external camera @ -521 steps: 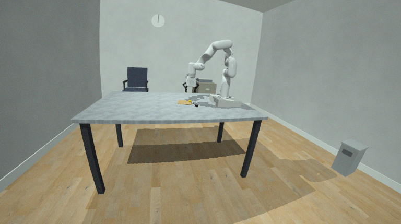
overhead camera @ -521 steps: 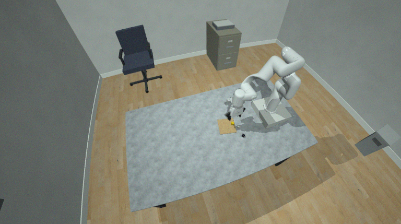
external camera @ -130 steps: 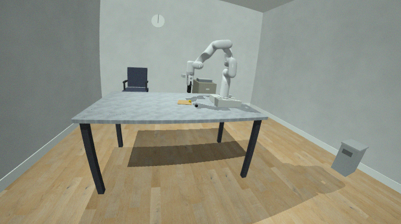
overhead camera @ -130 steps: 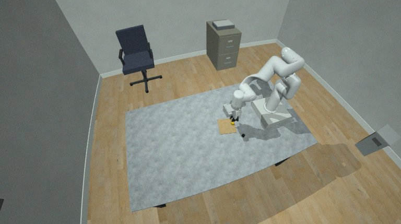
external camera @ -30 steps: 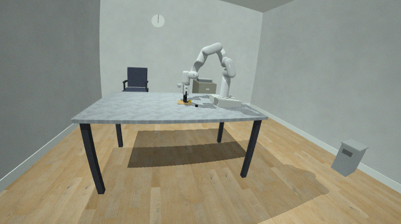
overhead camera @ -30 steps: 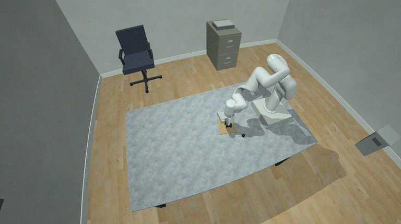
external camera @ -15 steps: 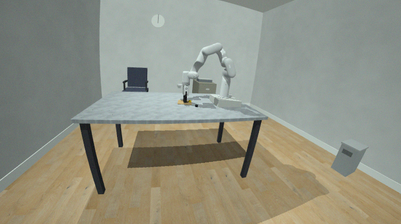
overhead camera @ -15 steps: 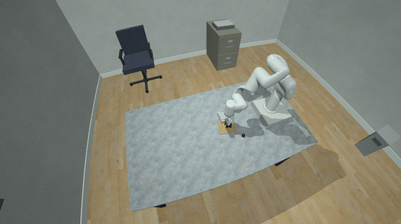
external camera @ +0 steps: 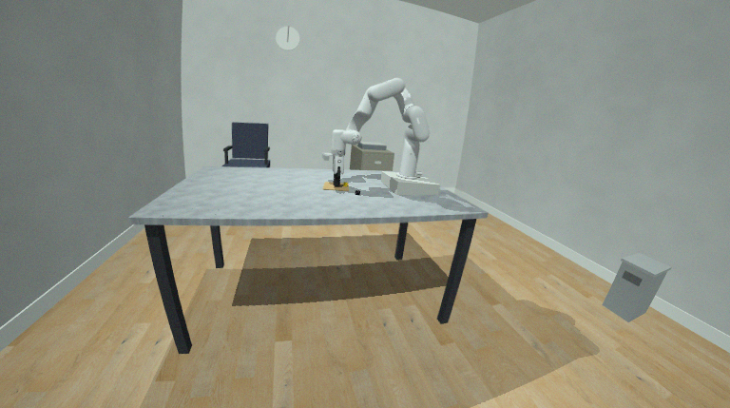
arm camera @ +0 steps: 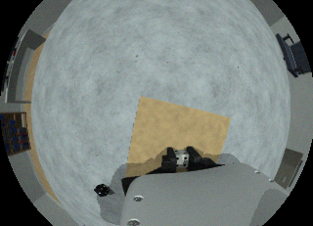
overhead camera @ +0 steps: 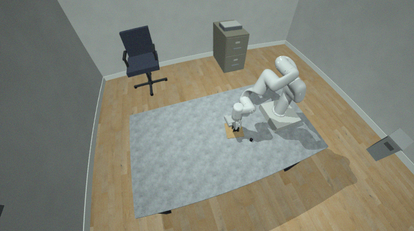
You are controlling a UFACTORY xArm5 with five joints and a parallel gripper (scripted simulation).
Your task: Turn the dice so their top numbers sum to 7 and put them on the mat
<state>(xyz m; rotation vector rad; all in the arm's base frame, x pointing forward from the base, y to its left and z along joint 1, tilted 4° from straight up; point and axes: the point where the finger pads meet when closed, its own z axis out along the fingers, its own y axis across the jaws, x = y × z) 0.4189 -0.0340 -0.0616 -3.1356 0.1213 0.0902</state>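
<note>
Step in hand: placement of a die on the mat [overhead camera: 232, 131]. The end effector [arm camera: 182, 159] stands upright over the near part of the tan mat, clamped on a small die [arm camera: 183, 159] whose pale face shows between the dark fingers in the wrist view. Whether the die already touches the mat or hangs just above it cannot be told from any view.

A second die [overhead camera: 250, 139], dark, lies on the grey bench [overhead camera: 183, 155] just off the mat, to the right of it and nearer the top camera. In the wrist view the same die [arm camera: 102, 190] appears to the lower left, apart from the mat edge. It is plainly not on the mat.

Judgement on the next move: the held die needs to be set down flat with the wanted face up and released with room left for the others. The die off the mat must then be fetched, turned if needed, and brought fully onto the mat.

Not verified:
- The third die is not located in any view; it may sit behind the end effector or the wrist housing.
- No pip count is legible on either die, so the sum of 7 cannot be checked.
- The near edge of the mat is hidden by the wrist body in the wrist view.
</note>
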